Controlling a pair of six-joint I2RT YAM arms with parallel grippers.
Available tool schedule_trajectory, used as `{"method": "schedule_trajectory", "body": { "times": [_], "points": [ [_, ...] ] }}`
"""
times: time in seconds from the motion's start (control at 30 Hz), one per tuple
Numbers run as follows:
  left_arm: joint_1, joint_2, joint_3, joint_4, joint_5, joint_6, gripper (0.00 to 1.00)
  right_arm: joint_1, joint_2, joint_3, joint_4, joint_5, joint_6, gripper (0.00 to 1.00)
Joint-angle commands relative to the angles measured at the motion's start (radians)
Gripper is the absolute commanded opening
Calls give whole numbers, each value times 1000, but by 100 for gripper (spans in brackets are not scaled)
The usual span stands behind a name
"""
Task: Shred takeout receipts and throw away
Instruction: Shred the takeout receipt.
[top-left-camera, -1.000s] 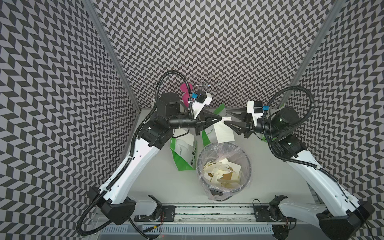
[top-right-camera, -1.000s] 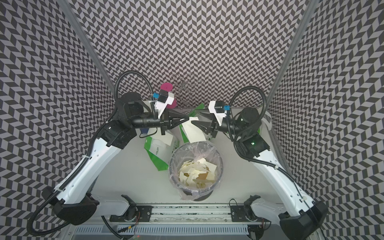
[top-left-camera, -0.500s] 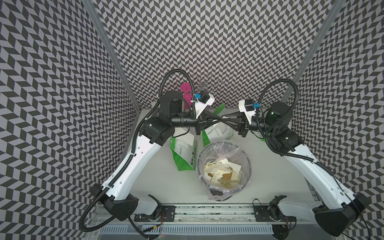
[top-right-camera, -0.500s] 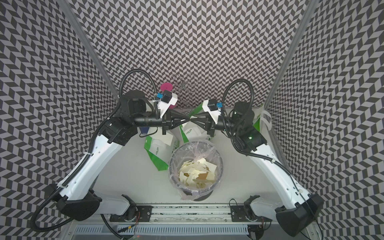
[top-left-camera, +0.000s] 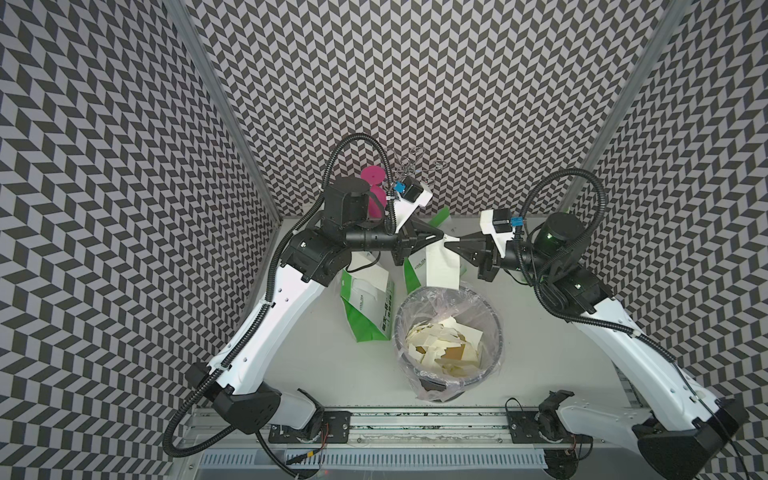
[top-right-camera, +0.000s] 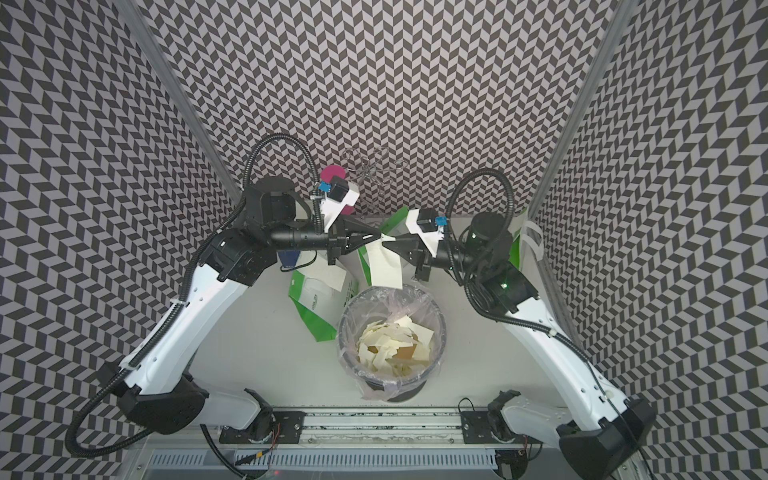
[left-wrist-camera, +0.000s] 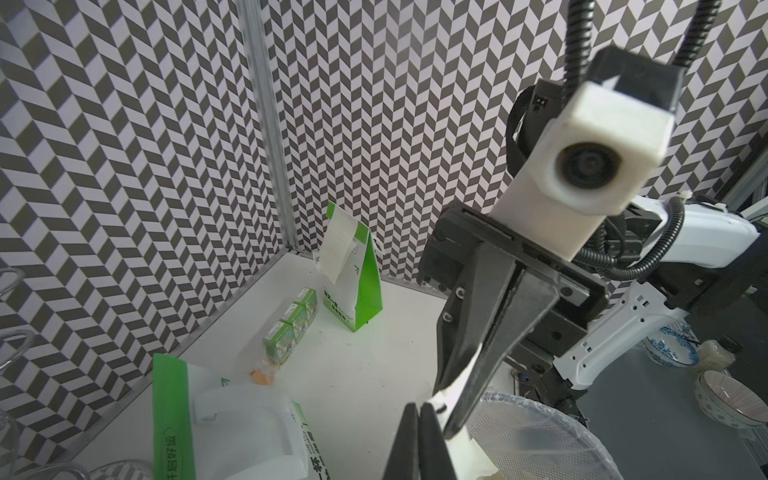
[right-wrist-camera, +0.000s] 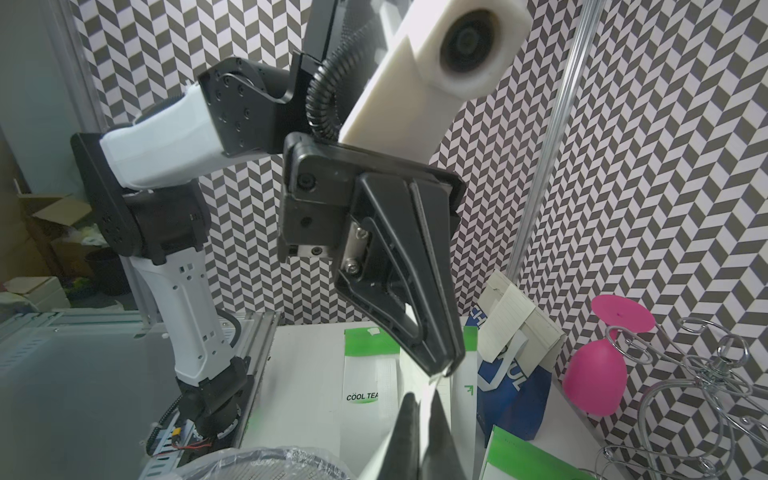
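Hanging above the far rim of the bin (top-left-camera: 500, 337), a receipt (top-left-camera: 443, 267) is being held up by its top edge, as is being shown in both top views. That edge is being gripped from opposite sides. The left hand (top-left-camera: 441, 236) is being pressed closed on it, and the right hand (top-left-camera: 447, 246) is being pressed closed on it just beside. The two hands are being pointed tip to tip, almost touching. The rest of the receipt is being left to hang flat and straight, and its lower end is being shown near the bin's clear liner; whether it is touching cannot be told.

In the left wrist view, the right hand (left-wrist-camera: 451, 415) is being seen with its fingers together on the receipt (left-wrist-camera: 462, 449). In the right wrist view, the left hand (right-wrist-camera: 441, 368) is being seen clamped on the same slip.

Cream scraps (top-left-camera: 440, 353) are being carried in a loose pile inside the bin, which is standing on the tabletop (top-left-camera: 353, 374). A green-and-white bag (top-left-camera: 368, 307) is lying just beside the bin, and a second bag (top-left-camera: 415, 268) is standing behind the receipt. A third bag (left-wrist-camera: 359, 291) is standing upright near the far wall, with another receipt (left-wrist-camera: 337, 245) being carried on its face.
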Motion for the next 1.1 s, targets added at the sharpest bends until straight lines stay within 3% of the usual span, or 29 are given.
{"method": "schedule_trajectory", "body": {
  "times": [0.0,0.67,0.77,1.0,1.07],
  "points": [
    [2,18,21,-47,-59,-10,0,21,-68,-31,130,42,-64,0],
    [-7,7,-29,-68,-2,-44,0,87,-201,-166,281,157,-233,0],
    [-6,4,-30,-86,-78,-36,0,86,-206,-166,289,145,-204,0],
    [-2,-6,-47,-138,-390,-19,0,87,-290,-163,280,73,-85,0],
    [7,-10,-50,-140,-421,-10,0,87,-323,-156,255,55,-49,0]
  ]
}}
